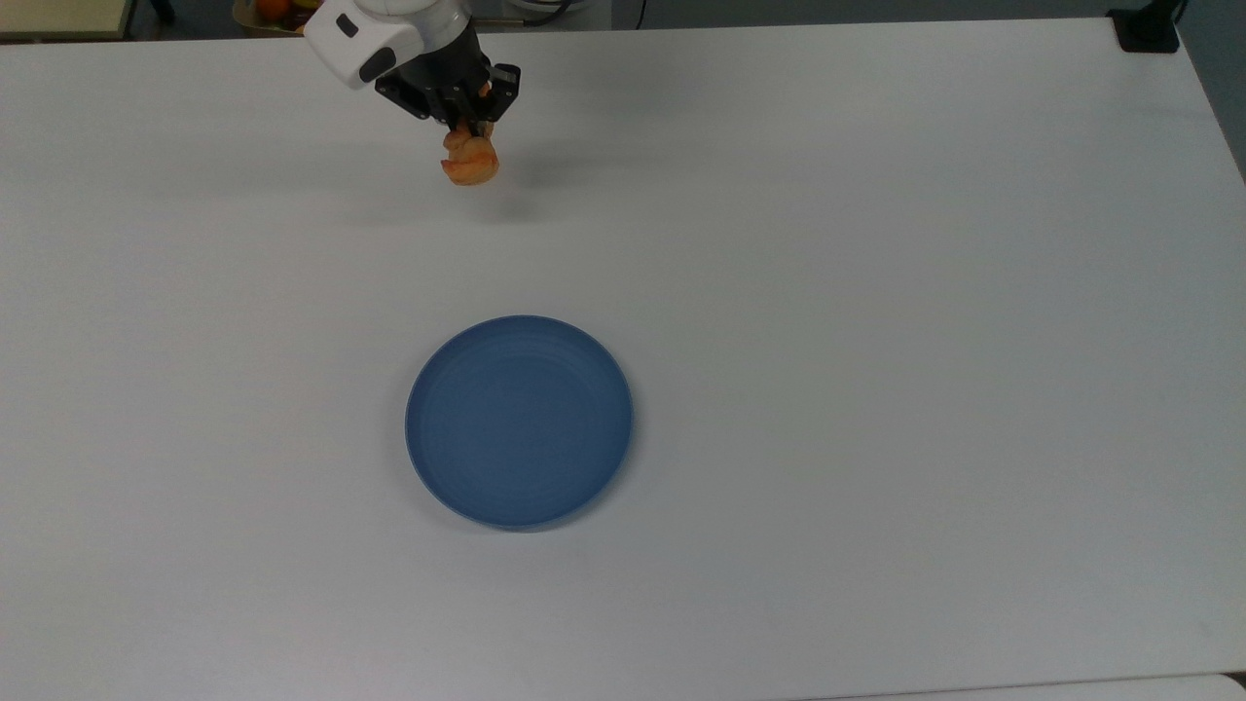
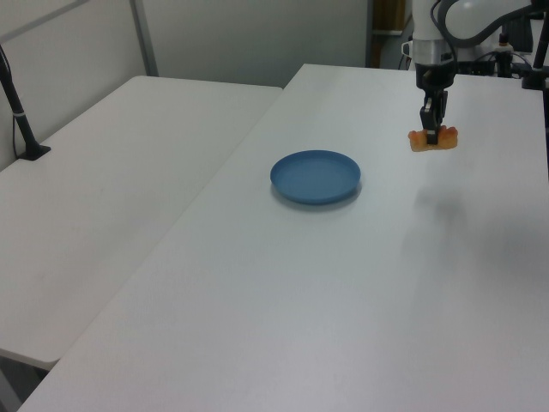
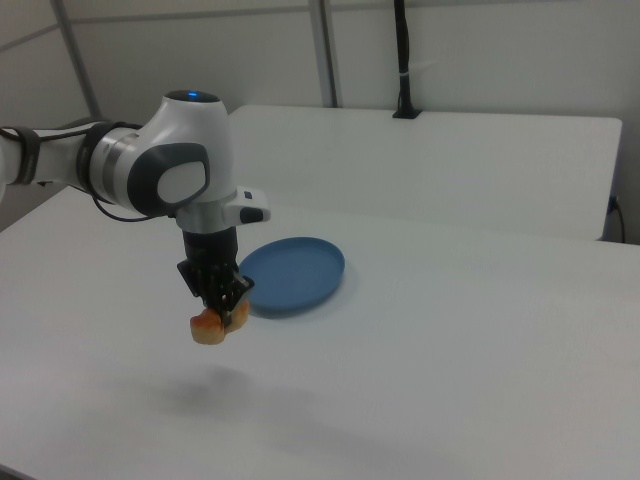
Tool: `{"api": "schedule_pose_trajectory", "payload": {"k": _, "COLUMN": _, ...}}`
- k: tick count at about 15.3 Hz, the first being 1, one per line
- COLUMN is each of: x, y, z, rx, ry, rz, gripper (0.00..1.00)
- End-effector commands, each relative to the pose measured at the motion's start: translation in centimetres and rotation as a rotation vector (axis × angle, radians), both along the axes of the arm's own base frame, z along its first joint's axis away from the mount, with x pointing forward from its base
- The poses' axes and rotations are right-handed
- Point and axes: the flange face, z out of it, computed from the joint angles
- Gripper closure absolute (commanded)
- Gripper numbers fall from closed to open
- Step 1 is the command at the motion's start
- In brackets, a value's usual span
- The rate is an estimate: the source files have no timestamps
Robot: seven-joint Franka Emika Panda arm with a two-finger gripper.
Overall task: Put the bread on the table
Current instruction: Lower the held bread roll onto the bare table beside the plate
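I see the white bench (image 1: pixel 876 292) spread wide, a second white bench (image 2: pixel 103 197) alongside it on the left view's left; the white arm (image 3: pixel 150 170) reaches down over the first bench; a round blue plate (image 1: pixel 519 422) sits bare near its middle; my hand (image 1: pixel 471 125) is clenched on the bread (image 1: pixel 470 159), which hangs clear above the bench, its shadow below it in the right view, well apart from the plate.

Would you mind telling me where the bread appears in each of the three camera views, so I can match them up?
Top view: bread near the top edge, left of centre, in the gripper.
Left view: upper right.
Right view: lower left.
Shared landmark: the blue plate, apart from the bread.
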Motion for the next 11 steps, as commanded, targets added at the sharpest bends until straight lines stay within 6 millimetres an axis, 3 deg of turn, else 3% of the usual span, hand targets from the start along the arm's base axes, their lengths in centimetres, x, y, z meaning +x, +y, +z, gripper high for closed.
{"api": "schedule_pose_trajectory", "payload": {"k": 1, "x": 0.0, "y": 0.4, "z": -1.6, "rx": -0.014, "ry": 0.013, "rz": -0.010, "gripper": 0.83}}
{"api": "schedule_pose_trajectory", "payload": {"k": 4, "x": 0.0, "y": 0.5, "z": -2.2, "rx": -0.016, "ry": 0.024, "rz": -0.008, "gripper": 0.83}}
{"api": "schedule_pose_trajectory", "payload": {"k": 11, "x": -1.0, "y": 1.8, "z": -6.6, "rx": -0.050, "ry": 0.062, "rz": 0.015, "gripper": 0.83}}
